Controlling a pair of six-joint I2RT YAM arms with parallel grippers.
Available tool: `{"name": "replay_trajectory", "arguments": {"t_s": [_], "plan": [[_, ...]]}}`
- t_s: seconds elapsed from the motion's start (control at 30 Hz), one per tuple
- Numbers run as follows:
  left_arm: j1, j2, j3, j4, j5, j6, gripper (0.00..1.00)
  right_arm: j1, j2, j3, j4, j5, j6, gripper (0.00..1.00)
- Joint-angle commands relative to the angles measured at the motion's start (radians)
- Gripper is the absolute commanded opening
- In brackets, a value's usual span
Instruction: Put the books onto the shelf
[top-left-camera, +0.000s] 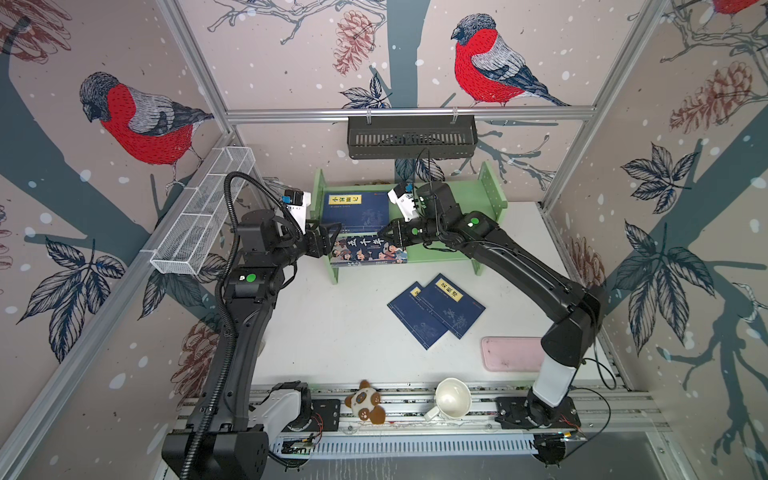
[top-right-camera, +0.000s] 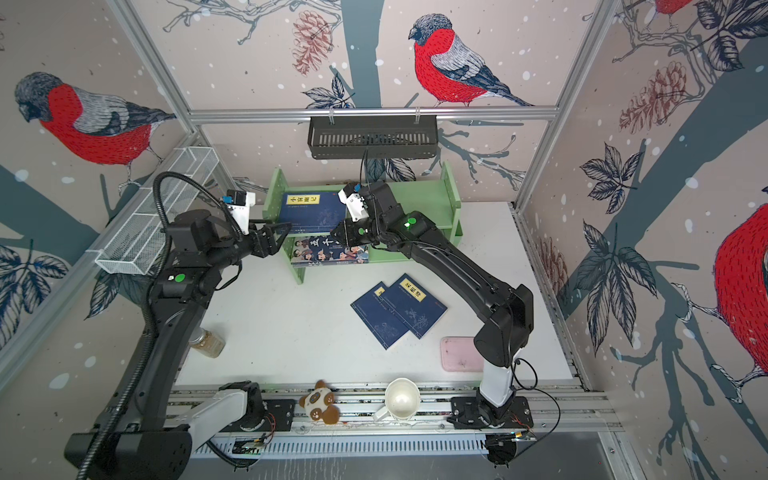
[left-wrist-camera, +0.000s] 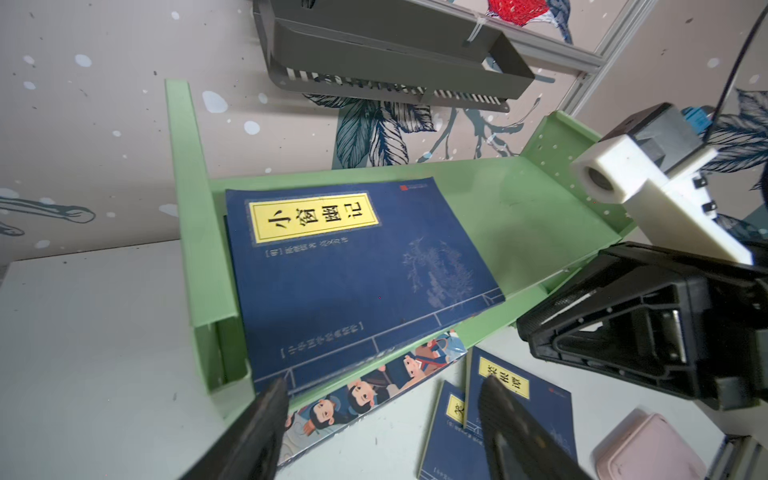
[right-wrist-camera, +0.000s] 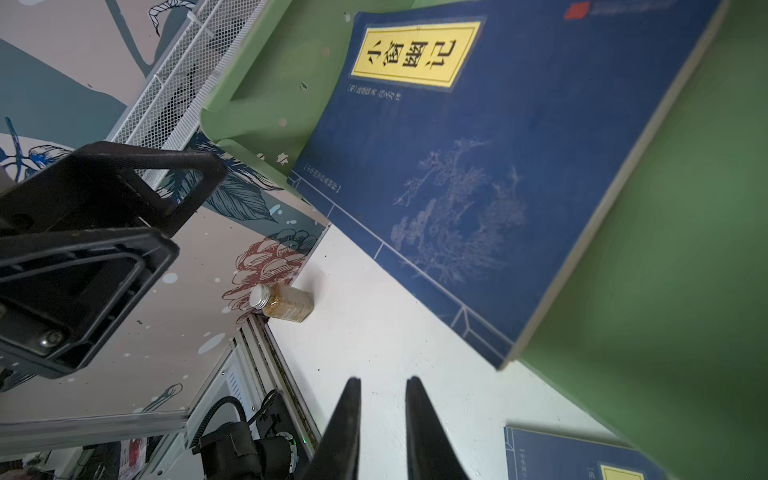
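Green wooden shelf (top-left-camera: 493, 187) with 2 tiers stands at the back of a white table (top-left-camera: 332, 332), seen from above in both top views. 1 navy book with a yellow title label (top-left-camera: 355, 212) lies flat on the left half of the upper tier, and its front edge hangs out over the tier's edge. Below it, a larger cartoon book with big white characters (top-left-camera: 368, 251) lies flat on the lower tier and sticks out toward the front.

2 more navy books lie on the table in front of the shelf, well apart from it. The upper one (top-left-camera: 455, 305) partly overlaps the lower one (top-left-camera: 415, 324). A pink tray (top-left-camera: 509, 353) sits near them to the right.

The left gripper (top-left-camera: 332, 239) hovers at the shelf's front left corner, its fingers (left-wrist-camera: 262, 424) spread wide with nothing between them. The right gripper (top-left-camera: 381, 236) hangs just beside the front right corner of the upper-tier book. Its fingers (right-wrist-camera: 347, 424) stand a narrow gap apart and hold nothing. Whether they touch the book cannot be told.
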Motion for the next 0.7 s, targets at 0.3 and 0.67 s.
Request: {"name": "replay_trajectory", "arguments": {"t_s": [0.3, 0.67], "plan": [[0.0, -0.018, -0.048, 0.029, -0.059, 0.029, 0.73, -0.011, 0.074, 0.08, -0.023, -0.007, -0.037, 0.22], [0.001, -0.025, -0.054, 0.029, -0.051, 0.023, 0.72, -0.022, 0.086, 0.084, -0.024, -0.027, -0.03, 0.22]]}}
